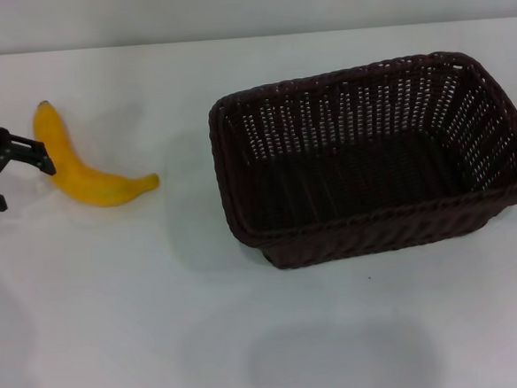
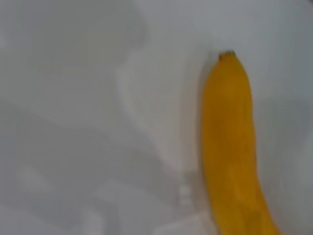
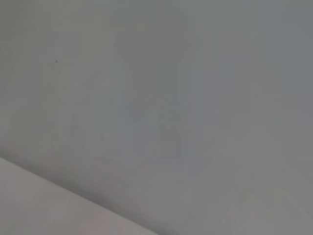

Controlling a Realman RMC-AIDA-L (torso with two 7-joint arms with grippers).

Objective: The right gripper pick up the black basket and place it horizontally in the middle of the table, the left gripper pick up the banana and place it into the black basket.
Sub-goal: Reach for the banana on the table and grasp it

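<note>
Now you can see the dark woven wicker black basket [image 1: 376,155] sitting upright on the white, glossy table [image 1: 116,310], toward its right half, with its long side running across. Your matte black left gripper [image 1: 18,177] is at the far left edge, fingers spread apart, one tip just beside the curved yellow banana [image 1: 79,167], which lies flat on the table, well apart from the basket.
</note>
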